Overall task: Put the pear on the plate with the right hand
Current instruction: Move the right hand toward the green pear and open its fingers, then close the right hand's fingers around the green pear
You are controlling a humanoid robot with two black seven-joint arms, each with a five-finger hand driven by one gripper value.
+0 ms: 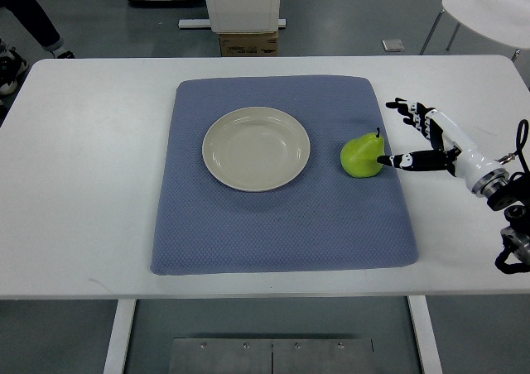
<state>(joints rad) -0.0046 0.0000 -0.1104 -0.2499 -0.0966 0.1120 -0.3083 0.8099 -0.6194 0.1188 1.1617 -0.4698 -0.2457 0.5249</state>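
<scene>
Blue mat [281, 217] spread on the white desk [83, 184], pear and plate laid on it.
The green pear [362, 155] is seen upright just right of the plate [256, 149], which holds nothing; the right robot hand [418, 138] is held wide beside it, one fingertip [386, 160] touching the pear.

A yellow-green pear [362, 155] with a short dark stem stands upright on the blue mat, just right of a round, empty cream plate [256, 148] lying at the mat's middle.
</scene>
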